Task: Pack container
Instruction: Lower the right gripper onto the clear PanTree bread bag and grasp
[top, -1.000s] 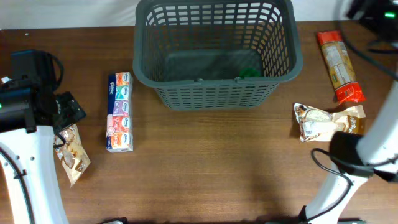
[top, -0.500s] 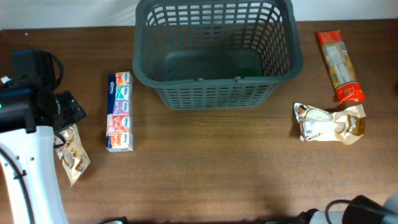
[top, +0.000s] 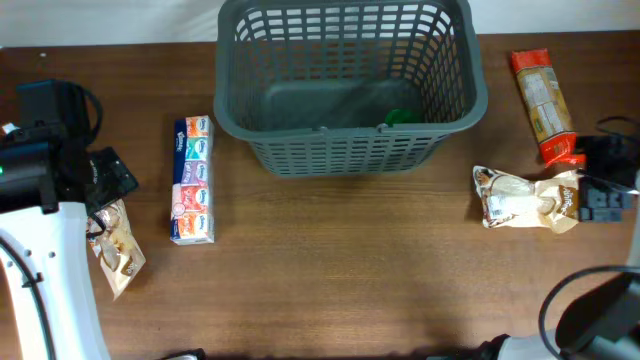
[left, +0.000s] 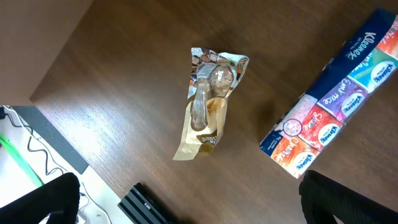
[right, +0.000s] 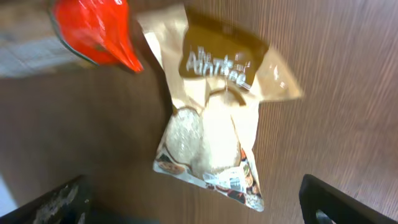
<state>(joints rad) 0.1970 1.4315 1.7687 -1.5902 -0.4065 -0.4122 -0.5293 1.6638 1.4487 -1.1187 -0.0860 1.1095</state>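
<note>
The container (top: 345, 150), your big grey basket, sits at the far middle of the table (top: 330, 280) with its open top up. A small green thing (top: 402, 116) lies inside, near the front wall on the right.

Look at the writing first. The pack of tissues (top: 192, 180) lies to the left of the basket, apart from it. In the left wrist view its blue end looks like it says Kleenex. The other words on it are too tiny to read. The tan bag (top: 525, 198) lies to the right of the basket. It has a brown label with white words, but they are too blurry to read in the right wrist view. The red and tan packet (top: 543, 105) lies behind that bag. Its red end is right beside the bag's corner, and you cannot tell if they touch. Its words cannot be read.

Your left gripper (top: 110, 180) hangs above the snack bag (left: 208, 102). Its fingers (left: 50, 199) are wide apart and hold nothing. Your right gripper (top: 595, 185) hangs over the right end of the tan bag. Its fingers (right: 59, 202) are wide apart too and hold nothing.

The snack bag lies close to the table's left edge, so you have little room on that side. A wide stretch of bare wood lies in front of the basket, between the tissues and the tan bag.
</note>
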